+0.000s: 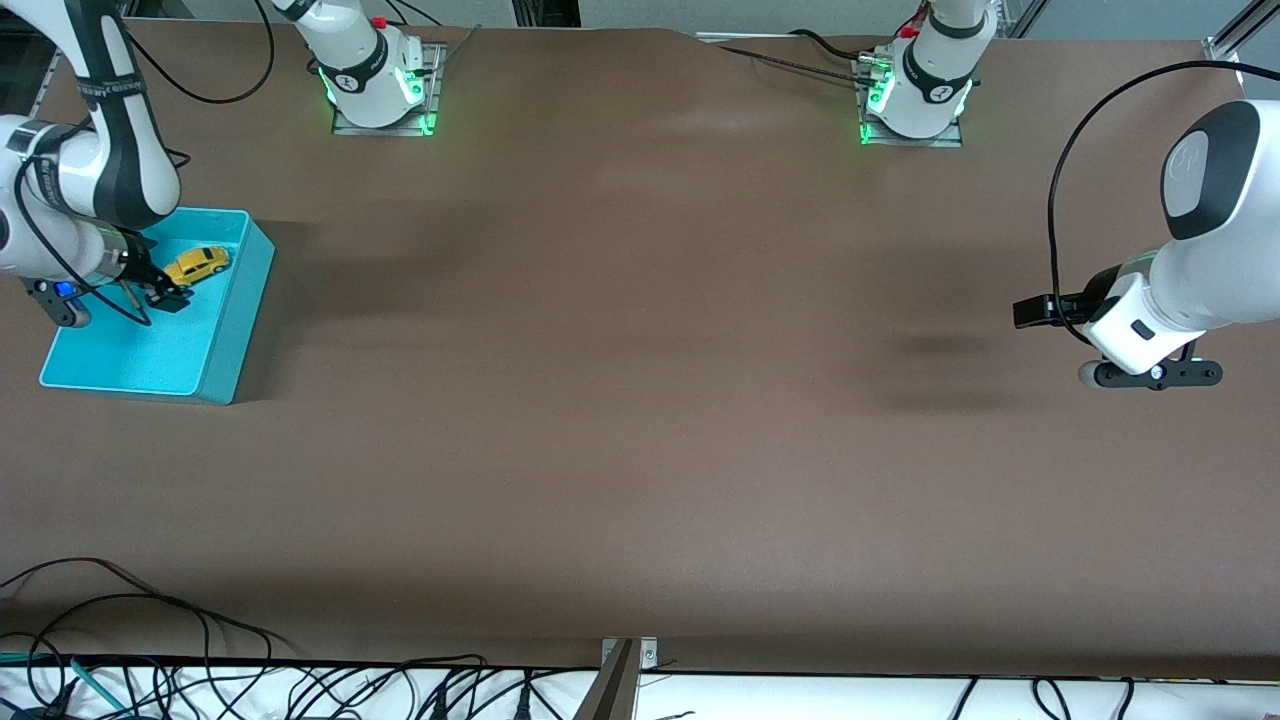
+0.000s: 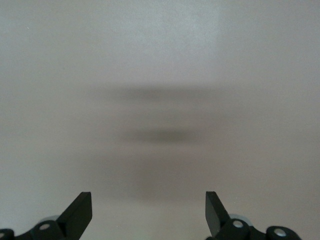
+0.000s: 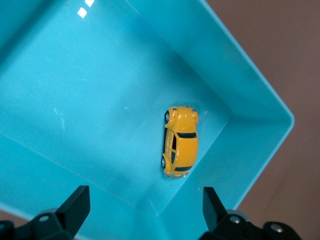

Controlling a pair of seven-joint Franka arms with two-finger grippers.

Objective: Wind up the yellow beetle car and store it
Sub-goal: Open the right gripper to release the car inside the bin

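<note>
The yellow beetle car (image 1: 197, 265) lies on the floor of the teal bin (image 1: 225, 340), near the bin's wall that is farthest from the front camera. In the right wrist view the car (image 3: 180, 141) rests close to a corner of the bin (image 3: 250, 85). My right gripper (image 1: 160, 292) hangs over the bin beside the car, open and empty; its fingers (image 3: 75, 207) are spread wide with nothing between them. My left gripper (image 1: 1155, 373) waits over bare table at the left arm's end, open and empty (image 2: 148, 215).
The brown table (image 1: 640, 400) stretches between the bin and the left arm. Cables (image 1: 150, 640) lie along the table's edge nearest the front camera. The two arm bases (image 1: 375, 80) stand along the edge farthest from it.
</note>
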